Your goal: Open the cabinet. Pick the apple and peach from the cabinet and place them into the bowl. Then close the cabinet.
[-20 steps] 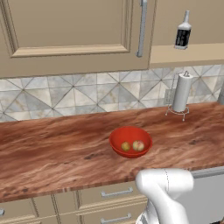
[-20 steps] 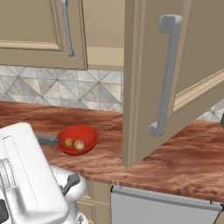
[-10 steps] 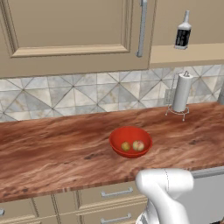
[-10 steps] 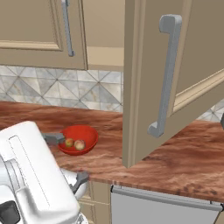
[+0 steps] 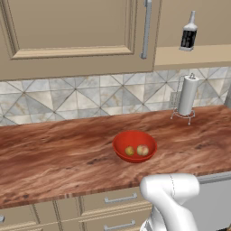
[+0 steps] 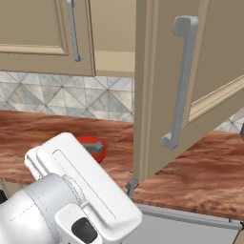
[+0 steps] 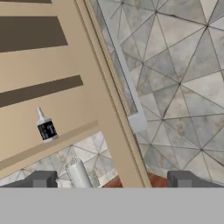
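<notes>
- Hand view: gripper (image 7: 109, 180) spread wide, holding nothing; the open cabinet door (image 7: 94, 94) edge rises straight ahead between its tips, a dark-labelled bottle (image 7: 46, 127) on the shelf beyond.
- Left base view: red bowl (image 5: 134, 145) on the counter (image 5: 54, 158), two fruits inside.
- Right base view: door's grey handle (image 6: 180, 83).

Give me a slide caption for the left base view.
Two fruits sit in the red bowl on the counter, cabinet above.

text: none legible | bottle (image 5: 188, 32) on cabinet shelf: dark label with pale marks, too small and blurred to make out | same label in hand view: white strokes, unreadable | no brands, numbers or signs elsewhere
</notes>
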